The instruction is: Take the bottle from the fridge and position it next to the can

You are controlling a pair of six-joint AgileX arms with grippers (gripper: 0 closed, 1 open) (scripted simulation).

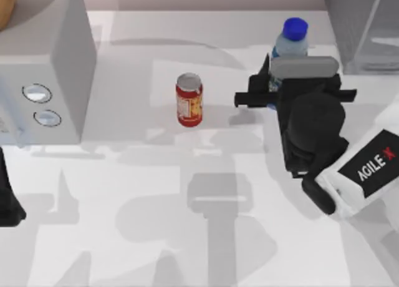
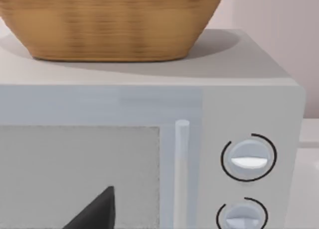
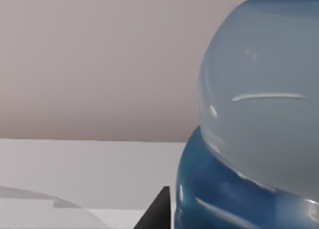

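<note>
Left gripper point(image 1: 9, 206) is parked at table's left edge by the dialled box point(image 1: 47, 75), jaw state can't be told. Mid-table the can point(image 1: 189, 100) is stood upright. To its right, apart, the bottle point(image 1: 288, 47) is clasped upright by right gripper point(image 1: 274, 90), presumably for placing beside the can; fridge point(image 1: 365, 25) is behind, far right.

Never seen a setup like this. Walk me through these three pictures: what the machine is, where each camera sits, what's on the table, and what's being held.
This is a simulated pair of AgileX robot arms at a white table. One camera looks down from above; the others ride on each wrist. The right gripper is at the bottle, which stands upright right of the can, out of the fridge. The right wrist camera sees that bottle close up. The left gripper is parked at the table's left edge, facing a grey box with two dials that carries a woven basket.
</note>
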